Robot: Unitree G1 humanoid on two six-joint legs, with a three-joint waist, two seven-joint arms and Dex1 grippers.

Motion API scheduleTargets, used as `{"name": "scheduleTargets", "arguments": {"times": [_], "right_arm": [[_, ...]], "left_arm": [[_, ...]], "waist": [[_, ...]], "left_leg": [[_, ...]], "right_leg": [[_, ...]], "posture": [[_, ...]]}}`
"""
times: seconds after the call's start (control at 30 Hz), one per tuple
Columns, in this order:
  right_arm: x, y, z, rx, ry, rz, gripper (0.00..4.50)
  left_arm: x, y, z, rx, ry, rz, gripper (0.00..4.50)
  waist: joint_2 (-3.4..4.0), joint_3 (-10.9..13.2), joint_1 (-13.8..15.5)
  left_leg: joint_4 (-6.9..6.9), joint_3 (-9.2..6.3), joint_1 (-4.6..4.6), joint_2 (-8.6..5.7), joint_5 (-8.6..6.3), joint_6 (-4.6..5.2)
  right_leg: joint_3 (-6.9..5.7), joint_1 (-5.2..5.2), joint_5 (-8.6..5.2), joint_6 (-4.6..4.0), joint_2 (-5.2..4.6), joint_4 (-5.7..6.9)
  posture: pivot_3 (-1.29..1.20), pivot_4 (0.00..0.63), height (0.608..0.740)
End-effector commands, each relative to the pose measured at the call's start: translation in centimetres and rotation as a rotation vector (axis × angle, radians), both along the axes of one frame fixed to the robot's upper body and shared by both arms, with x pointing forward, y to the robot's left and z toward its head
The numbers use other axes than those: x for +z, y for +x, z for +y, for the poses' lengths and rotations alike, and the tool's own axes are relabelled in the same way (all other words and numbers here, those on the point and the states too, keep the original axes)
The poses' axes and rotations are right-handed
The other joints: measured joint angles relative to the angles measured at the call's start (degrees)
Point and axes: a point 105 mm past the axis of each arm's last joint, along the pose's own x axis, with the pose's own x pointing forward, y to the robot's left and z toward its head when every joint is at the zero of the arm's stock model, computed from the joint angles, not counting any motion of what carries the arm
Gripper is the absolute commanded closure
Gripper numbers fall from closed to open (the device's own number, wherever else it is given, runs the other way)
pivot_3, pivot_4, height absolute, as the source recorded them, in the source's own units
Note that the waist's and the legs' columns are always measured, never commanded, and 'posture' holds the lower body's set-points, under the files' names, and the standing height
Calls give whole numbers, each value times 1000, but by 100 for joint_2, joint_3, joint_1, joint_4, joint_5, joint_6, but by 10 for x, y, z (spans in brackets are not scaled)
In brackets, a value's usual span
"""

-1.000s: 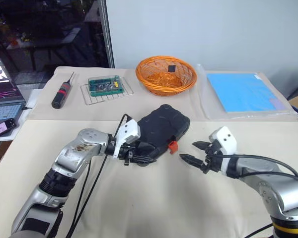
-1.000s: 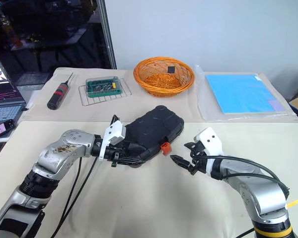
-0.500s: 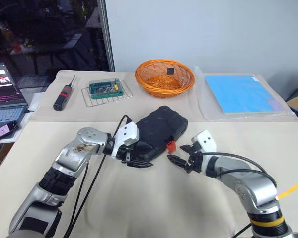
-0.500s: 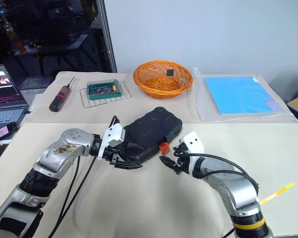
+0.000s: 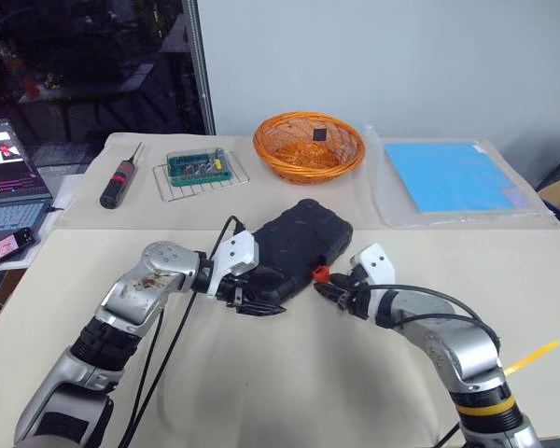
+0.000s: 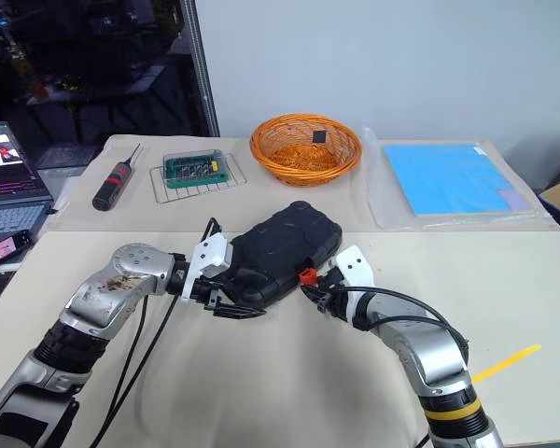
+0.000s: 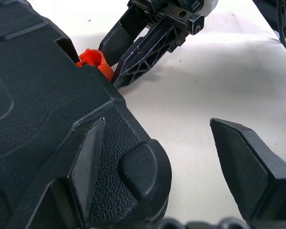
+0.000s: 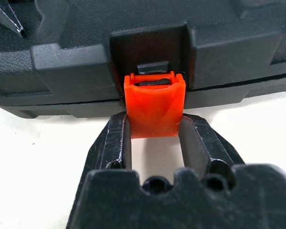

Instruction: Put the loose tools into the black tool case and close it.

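In the middle of the cloth-covered surface [image 5: 289, 373], the black tool case [image 5: 294, 241] is lying closed, its orange latch [image 8: 154, 109] facing the right claw [image 8: 152, 138]. That claw is pinching the latch between its fingers. The left claw [image 5: 254, 301] is sitting spread around the case's near corner.

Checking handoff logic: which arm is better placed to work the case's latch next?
Right. Its pincer already clamps the orange latch of the black tool case; the left pincer, open, sits at the case's corner.
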Motion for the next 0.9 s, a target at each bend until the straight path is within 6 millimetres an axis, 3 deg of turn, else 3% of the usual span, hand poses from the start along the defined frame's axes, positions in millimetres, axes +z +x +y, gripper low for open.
{"name": "scheduleTargets", "arguments": {"times": [0.03,0.2,0.4,0.43,0.57,0.8,0.9], "right_arm": [[39,4,8,28,21,-155,3330],[35,11,13,38,3,-145,3330],[13,18,19,67,-8,-39,3330],[14,20,17,51,-13,-56,2530],[25,14,9,29,12,-93,1432],[30,-13,-14,17,27,-51,1432],[29,-12,-11,5,88,-23,2132]], "left_arm": [[-21,0,9,39,72,45,716],[-22,0,7,31,73,42,716],[-24,0,6,32,76,41,716],[-24,0,6,35,75,42,716],[-24,0,7,48,72,47,716],[-25,1,8,65,70,48,716],[-26,2,8,66,72,47,716]], "waist": [[0,0,-2],[0,0,-17],[0,-1,-90],[0,-2,-101],[2,-3,-106],[3,-4,-45],[4,-5,-53]], "left_leg": [[0,0,0,0,0,0],[-1,0,-5,1,0,-1],[-1,0,5,5,1,-1],[-1,0,9,7,1,-1],[-2,0,4,5,1,-2],[-18,-3,-5,2,-4,-3],[-17,-3,1,5,-3,-4]], "right_leg": [[0,-1,0,0,0,0],[0,-6,0,-1,0,0],[0,2,1,-2,2,1],[0,4,1,-2,2,1],[1,-1,1,-1,1,2],[-1,-7,1,-1,-4,-2],[-1,-3,-3,-5,-3,-5]], "posture": [[0,150,740],[0,150,740],[0,150,740],[0,150,740],[0,150,740],[0,150,740],[0,150,740]]}}
